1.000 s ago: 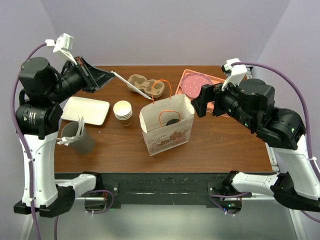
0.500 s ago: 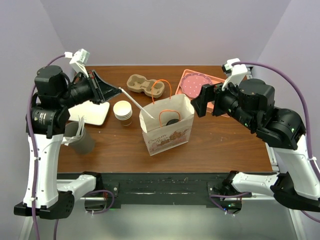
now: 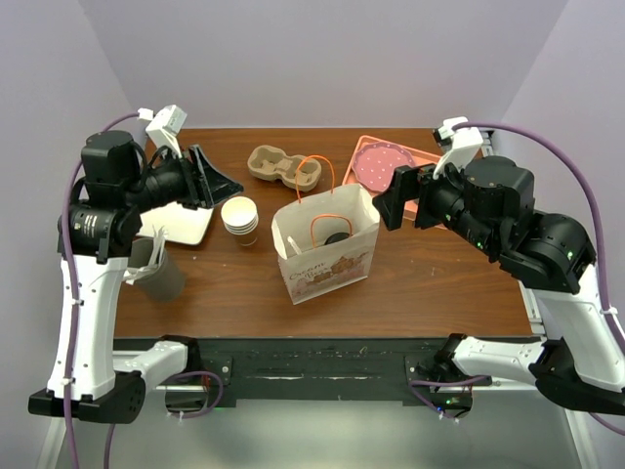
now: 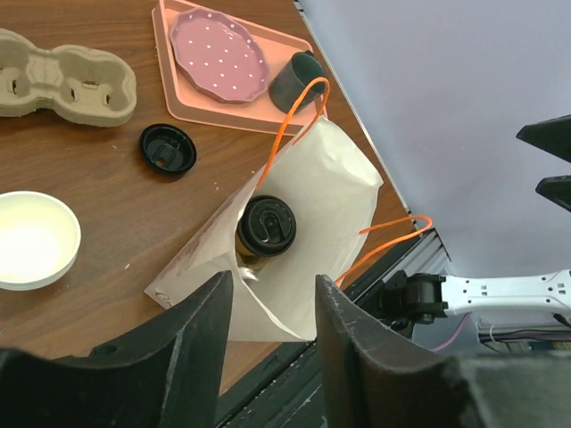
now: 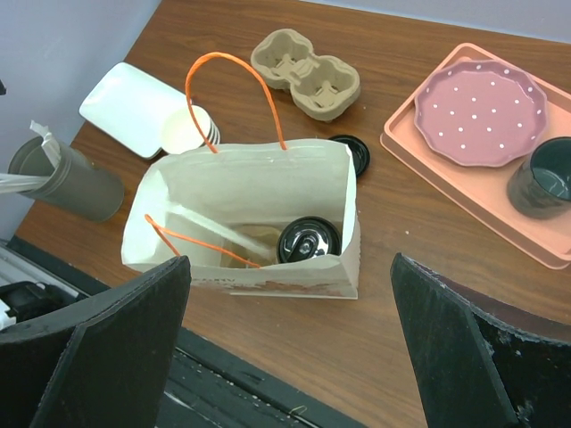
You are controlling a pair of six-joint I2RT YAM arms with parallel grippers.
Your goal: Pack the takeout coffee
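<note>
The takeout coffee (image 5: 309, 242) is found standing inside the paper bag (image 5: 268, 178), near the bag's right end (as viewed from the right wrist). Its round black lid is fitted and faces upward; little of the tan side is shown.

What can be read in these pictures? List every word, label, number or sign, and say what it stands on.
"Cream": printed on the front of the paper bag in the top view. This reading is uncertain, and the smaller print beneath it is too blurred to read.
Takeout coffee: there are raised marks on its black lid, too small to read.
No other text is legible.
</note>
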